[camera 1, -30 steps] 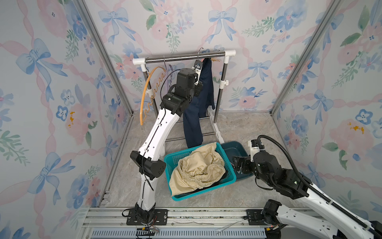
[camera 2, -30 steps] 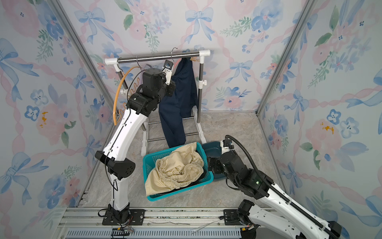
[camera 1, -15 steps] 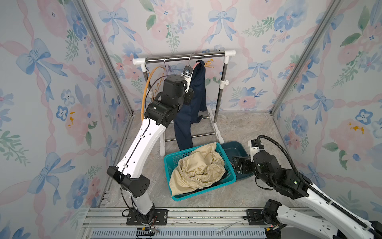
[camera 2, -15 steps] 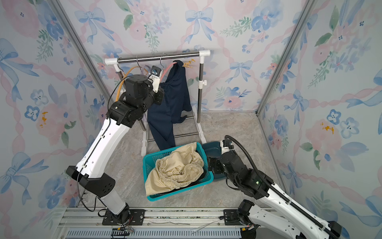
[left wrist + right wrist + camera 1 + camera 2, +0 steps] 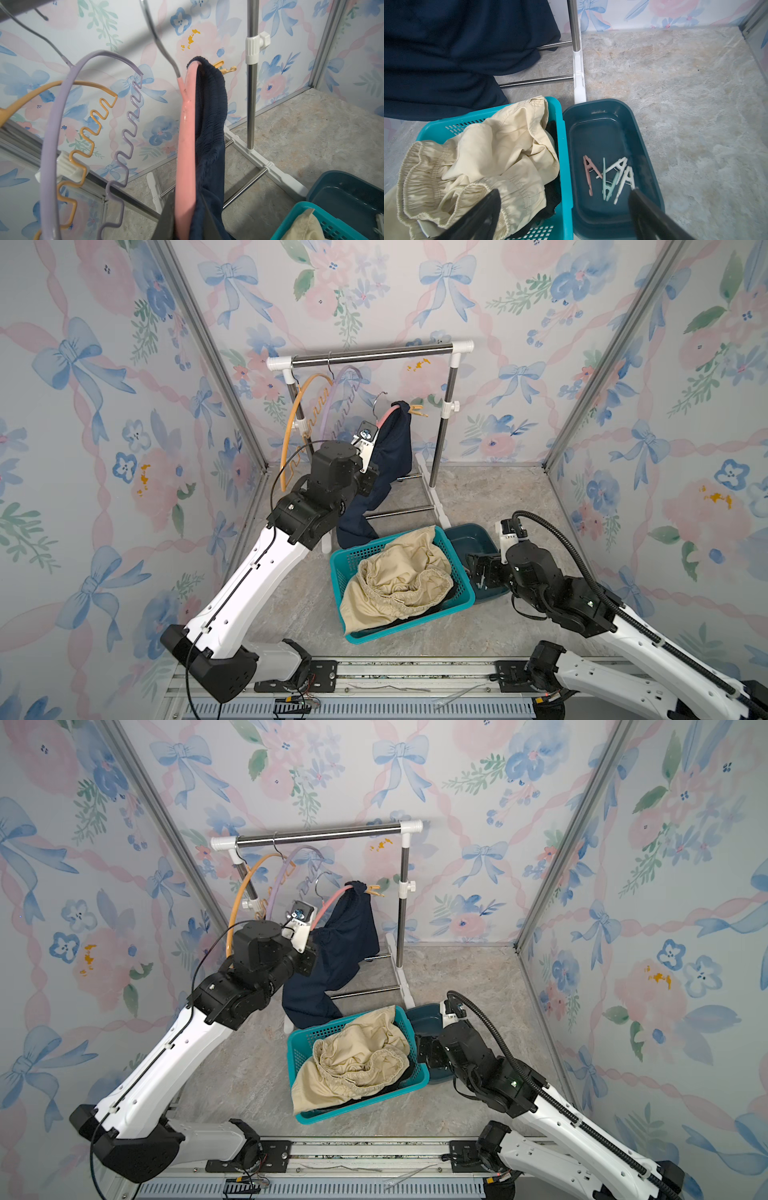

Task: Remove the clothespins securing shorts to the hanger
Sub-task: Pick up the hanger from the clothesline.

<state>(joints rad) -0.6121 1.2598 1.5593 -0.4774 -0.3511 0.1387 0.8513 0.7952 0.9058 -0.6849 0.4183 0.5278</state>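
L tool clamped on pink hanger | chg: hanger + navy shorts unhooked, now below rail | orange clothespin still on shorts | R tool apart, well below rail over pin tub | prob last pin, brought nearer R tool

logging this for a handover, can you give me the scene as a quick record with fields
left claw: shut on the pink hanger, whose hook hangs below the rail
navy shorts: draped on the pink hanger, one orange clothespin clipped at their top end
right claw: open, empty, over the dark tray
tray contents: four loose clothespins
teal basket: holds the cream shorts
bare hangers on rail: orange hanger, lilac hanger
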